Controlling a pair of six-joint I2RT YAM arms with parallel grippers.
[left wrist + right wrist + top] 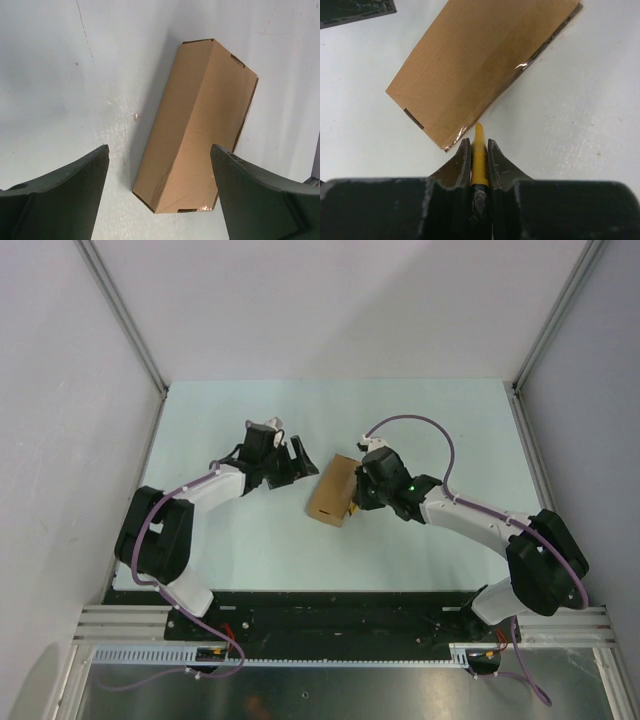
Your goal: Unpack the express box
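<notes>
My right end effector (479, 144) is pinched nearly shut on a slim yellow knife (479, 161). The handle is clamped between both fingers and the tip pokes out just past them. I hold it this way so the point leads and I can steer it like a pen. The tip sits at the near corner of the box (480, 60), right beside the shiny strip along the box's right edge. That strip looks to me like clear tape over a seam. I cannot tell whether the tip touches the cardboard or stops just short of it.

My left end effector (159, 148) is spread wide and has hold of nothing. Its two dark fingers frame the box from the left, close to it but apart from it. I judge that I keep it there, open, to brace or clamp the box when the knife starts to push, since a light carton would slide otherwise.

The box lies flat and closed near the middle of the pale tabletop (250, 540), between my two arms, turned at a slant with one short end farther away. Nothing is unpacked yet. The next move calls for a shallow, steady draw along that seam, and the risk is the box skating away from the knife.
</notes>
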